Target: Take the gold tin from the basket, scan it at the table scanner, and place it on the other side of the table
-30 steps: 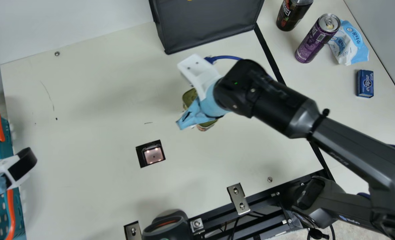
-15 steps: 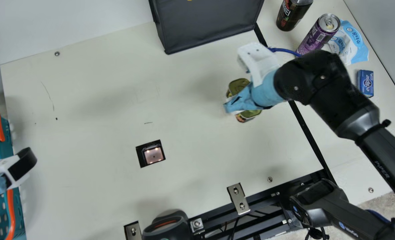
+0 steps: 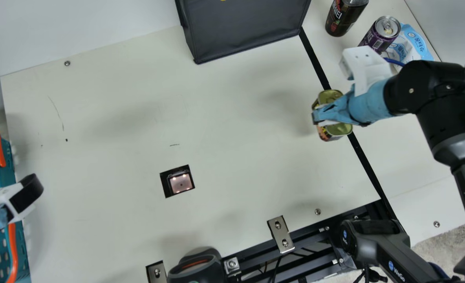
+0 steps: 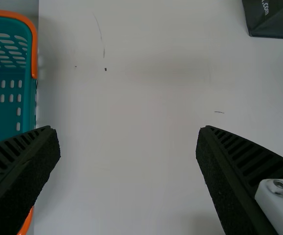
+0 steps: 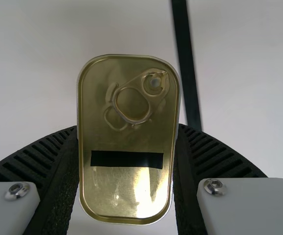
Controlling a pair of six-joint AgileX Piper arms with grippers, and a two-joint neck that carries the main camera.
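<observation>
Though shiny, gold tin (image 5: 127, 139) with black strip (image 5: 126, 159)

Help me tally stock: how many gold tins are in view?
1. The gold tin is held in the right gripper, near the black strip. The basket, partly out of view, may hide more.

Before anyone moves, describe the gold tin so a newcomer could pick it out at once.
On the cream table, find the long black strip. There, the right gripper holds the gold tin. Its oblong lid sets it apart from the round purple can.
</observation>
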